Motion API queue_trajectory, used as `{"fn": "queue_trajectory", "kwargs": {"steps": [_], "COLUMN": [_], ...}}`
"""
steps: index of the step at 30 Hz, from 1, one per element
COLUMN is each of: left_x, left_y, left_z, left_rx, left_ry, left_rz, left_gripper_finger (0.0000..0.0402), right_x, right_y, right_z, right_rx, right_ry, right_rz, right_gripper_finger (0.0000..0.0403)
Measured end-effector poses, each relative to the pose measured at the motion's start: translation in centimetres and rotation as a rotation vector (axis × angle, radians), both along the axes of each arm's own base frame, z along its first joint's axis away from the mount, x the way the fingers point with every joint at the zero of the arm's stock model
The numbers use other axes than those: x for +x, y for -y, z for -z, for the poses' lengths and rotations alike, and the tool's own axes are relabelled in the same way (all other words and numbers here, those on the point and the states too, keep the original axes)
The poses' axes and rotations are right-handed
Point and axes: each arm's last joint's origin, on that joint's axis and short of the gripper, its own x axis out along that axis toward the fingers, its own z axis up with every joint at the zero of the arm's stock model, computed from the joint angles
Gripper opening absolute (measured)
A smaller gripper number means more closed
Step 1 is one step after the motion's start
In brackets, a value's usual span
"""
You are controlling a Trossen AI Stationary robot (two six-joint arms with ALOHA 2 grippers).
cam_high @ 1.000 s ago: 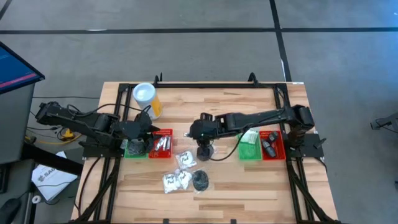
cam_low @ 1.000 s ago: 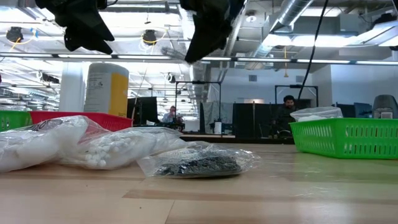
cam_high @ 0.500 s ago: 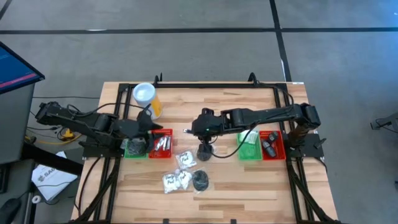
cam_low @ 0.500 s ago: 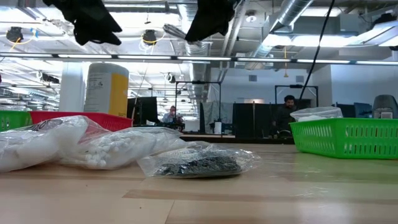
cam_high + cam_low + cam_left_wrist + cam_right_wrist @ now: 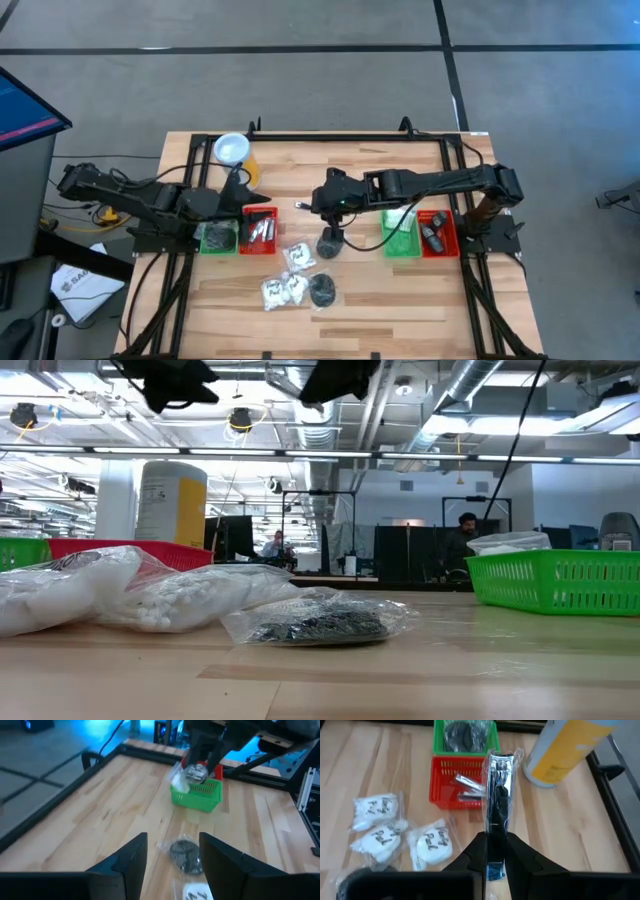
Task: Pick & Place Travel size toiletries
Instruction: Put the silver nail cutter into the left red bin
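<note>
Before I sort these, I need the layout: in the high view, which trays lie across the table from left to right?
Left green tray → left red tray → right green tray → right red tray.

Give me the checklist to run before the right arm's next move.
1. Grip: right end effector shut on the silvery clipper packet: ok.
2. Packet lifted clear of the table: ok.
3. Likely target, the red tray already holding silvery pieces, in the right wrist view: ok.
4. Left end effector open and empty: ok.
5. Path to that tray free: cannot tell; the left end effector hovers close beside it.
</note>
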Motion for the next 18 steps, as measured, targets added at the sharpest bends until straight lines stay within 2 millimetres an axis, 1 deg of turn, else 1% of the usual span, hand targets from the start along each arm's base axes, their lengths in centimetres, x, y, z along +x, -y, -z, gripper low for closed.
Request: {"fn": "queue_trajectory", "kwargs": {"steps": [7,12,18], "left_x": [1.7,3.0,3.7], "left_y": [0.4,0.7,0.9], "left_z": [-0.1,-0.1,-0.2], "left_rx": [0.101,0.159,0.207], "left_ry": [0.038,0.077,0.102], "left_rz": [0.043,0.063,0.077], "left_gripper_finger": [0.017,0.017,0.017], "right_x": [-0.3,-0.5,-0.4], "right_y": [-0.1,-0.1,-0.3], "right_z": [-1.4,-1.7,-1.8], "right_rx": [-0.016,-0.015,-0.026], "right_ry": [0.078,0.09,0.1], "right_rz": [-0.023,-0.028,-0.043], "right_gripper_finger": [0.0032,0.0036,0.0032]}}
